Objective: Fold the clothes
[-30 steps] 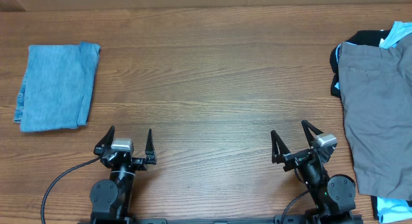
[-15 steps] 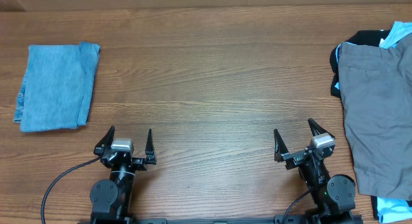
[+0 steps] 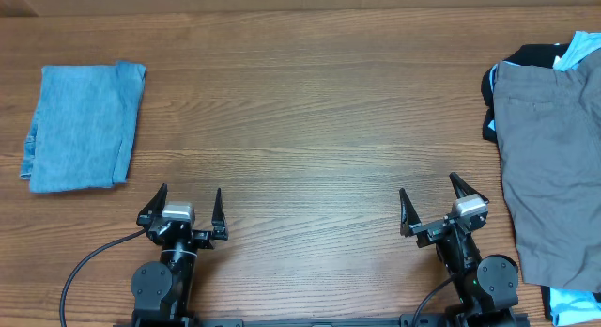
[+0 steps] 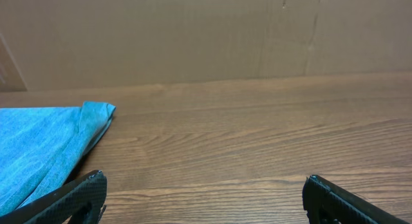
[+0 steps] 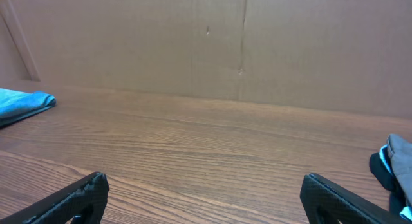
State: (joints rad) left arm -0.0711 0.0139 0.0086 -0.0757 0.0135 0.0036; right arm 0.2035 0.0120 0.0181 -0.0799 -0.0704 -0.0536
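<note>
This looks like a robotics lab or a test station rather than a home. Two black robot arms, the left arm [image 3: 161, 282] and the right arm [image 3: 486, 278], are mounted at the near edge of a wood-pattern surface [image 3: 300, 111]. A black cable [image 3: 83, 269] runs from the left one toward the edge. Behind the surface stands a plain brown cardboard wall [image 4: 193, 37] with a visible seam between its sheets. Clothes lie directly on the surface: folded blue jeans [image 3: 80, 128] at the left, and a heap of clothes [image 3: 549, 167] at the right edge.
</note>
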